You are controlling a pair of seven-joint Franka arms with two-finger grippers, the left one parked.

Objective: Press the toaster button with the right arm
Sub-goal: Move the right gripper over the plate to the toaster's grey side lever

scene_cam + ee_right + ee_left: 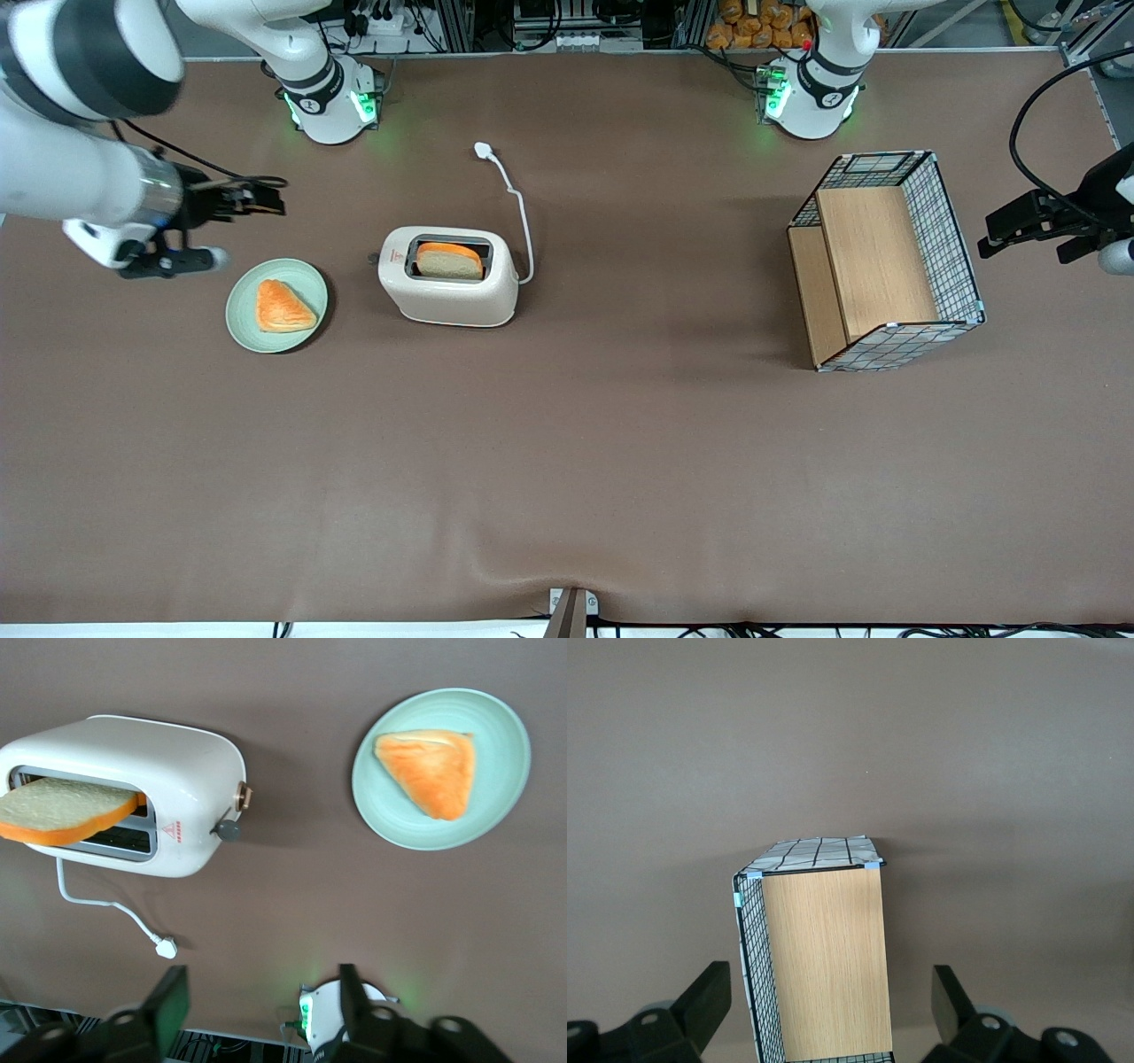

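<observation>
Toaster [448, 288] stands on the brown table [567, 461], cream-white and rounded, with a bread slice [450, 261] sticking up out of its slot. The toaster button [227, 828], a tiny grey lever knob, juts from the narrow end face that looks toward my end of the table; in the front view it is only a dark speck at the toaster's nine o'clock [373, 259]. Just beside the knob on that face sits a small tan dial [244, 796].

My gripper [257, 198] hangs in the air at about ten o'clock from the toaster in the front view, well apart from it and touching nothing. My fingers [168, 1001] stand apart, with nothing between them. My right arm [80, 168] reaches in from the working end of the table.

Between me and the toaster, at its nine o'clock, lies a pale green plate [248, 332] carrying a triangular orange pastry [283, 307]. A white cord [523, 221] runs from the toaster's other end up to a white plug [483, 150] lying loose on the table at about one o'clock. Toward the parked arm's end stands a wire-mesh basket [952, 235] with wooden panels.
</observation>
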